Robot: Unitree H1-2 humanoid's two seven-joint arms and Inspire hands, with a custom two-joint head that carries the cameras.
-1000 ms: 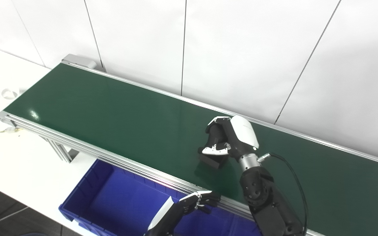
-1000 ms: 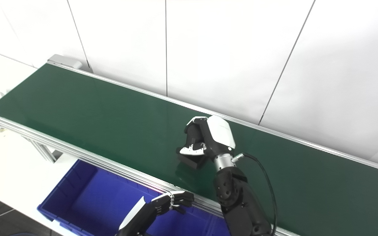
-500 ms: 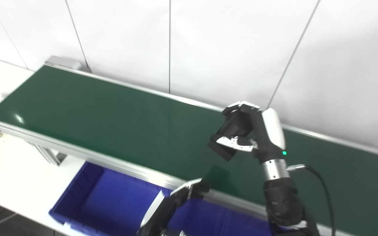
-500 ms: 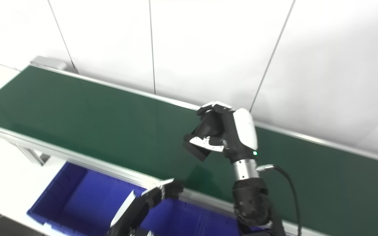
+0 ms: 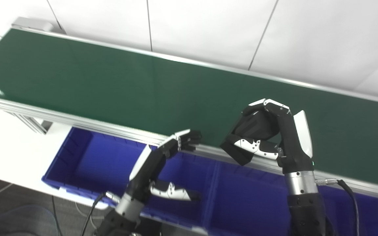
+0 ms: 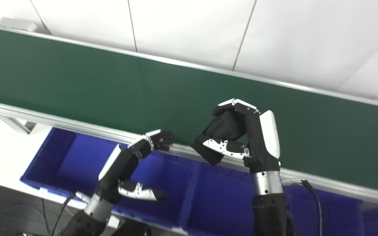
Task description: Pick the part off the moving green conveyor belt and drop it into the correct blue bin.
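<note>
One dark, blocky part [image 5: 245, 137] sits in our right hand [image 5: 274, 137], fingers curled over its top and thumb under it; matte black and boxy, it hangs over the near rail of the green conveyor belt [image 5: 110, 85]. Our left hand [image 5: 162, 157] hovers over the blue bin [image 5: 77, 157], holding nothing, fingers bent, thumb out.
</note>
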